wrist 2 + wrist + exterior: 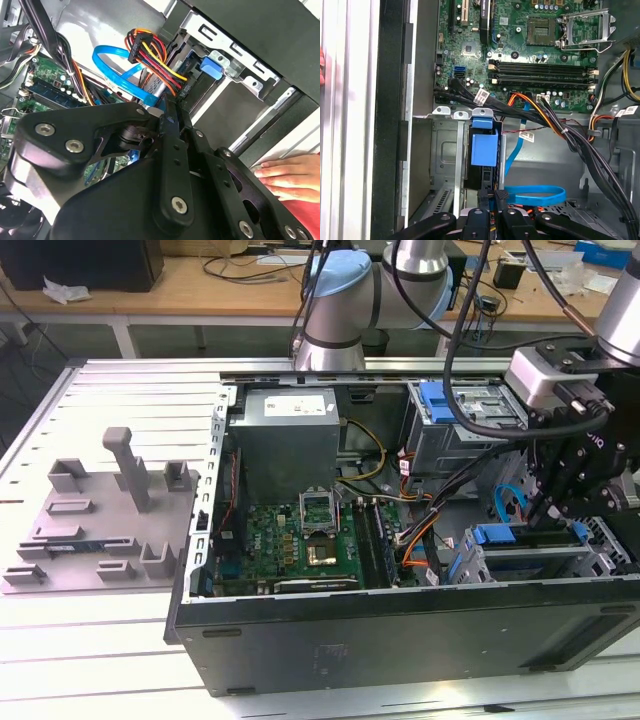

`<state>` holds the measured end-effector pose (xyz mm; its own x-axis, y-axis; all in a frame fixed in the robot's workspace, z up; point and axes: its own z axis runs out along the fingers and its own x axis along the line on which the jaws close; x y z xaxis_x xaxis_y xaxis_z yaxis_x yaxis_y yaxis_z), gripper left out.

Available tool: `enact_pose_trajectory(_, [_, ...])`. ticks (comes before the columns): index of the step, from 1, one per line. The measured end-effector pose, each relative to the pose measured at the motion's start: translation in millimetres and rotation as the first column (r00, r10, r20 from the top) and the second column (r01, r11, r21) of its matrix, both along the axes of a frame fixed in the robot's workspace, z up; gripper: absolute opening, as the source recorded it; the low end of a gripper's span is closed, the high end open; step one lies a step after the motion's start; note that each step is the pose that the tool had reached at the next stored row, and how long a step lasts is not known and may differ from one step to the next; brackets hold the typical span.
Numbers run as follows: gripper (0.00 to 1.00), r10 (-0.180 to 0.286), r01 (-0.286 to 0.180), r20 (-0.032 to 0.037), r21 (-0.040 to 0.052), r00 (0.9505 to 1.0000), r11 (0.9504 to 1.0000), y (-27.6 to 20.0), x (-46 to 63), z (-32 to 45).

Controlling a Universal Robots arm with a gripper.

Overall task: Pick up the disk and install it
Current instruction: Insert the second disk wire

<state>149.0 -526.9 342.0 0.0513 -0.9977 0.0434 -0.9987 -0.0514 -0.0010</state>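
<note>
The disk stands on edge inside a slot of the metal drive cage, with its bright blue carrier facing up. In the exterior view the disk sits in the cage at the front right corner of the open computer case. My gripper grips the disk's end, its black fingers close together on it. The exterior view has the gripper reaching down into that corner. In the second wrist view the gripper points at the cage, beside a blue carrier tab.
A blue data cable and a bundle of power wires loop right by the fingers. A person's hand rests on the table beside the case. The motherboard, a grey power-supply box, a second blue carrier and a grey fixture plate surround them.
</note>
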Motion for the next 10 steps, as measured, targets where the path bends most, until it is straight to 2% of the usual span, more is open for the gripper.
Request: enact_pose_trajectory(10, [0.16,0.0,0.0,0.0032,-0.0001,1.0,1.0,-0.2,-0.2,-2.2])
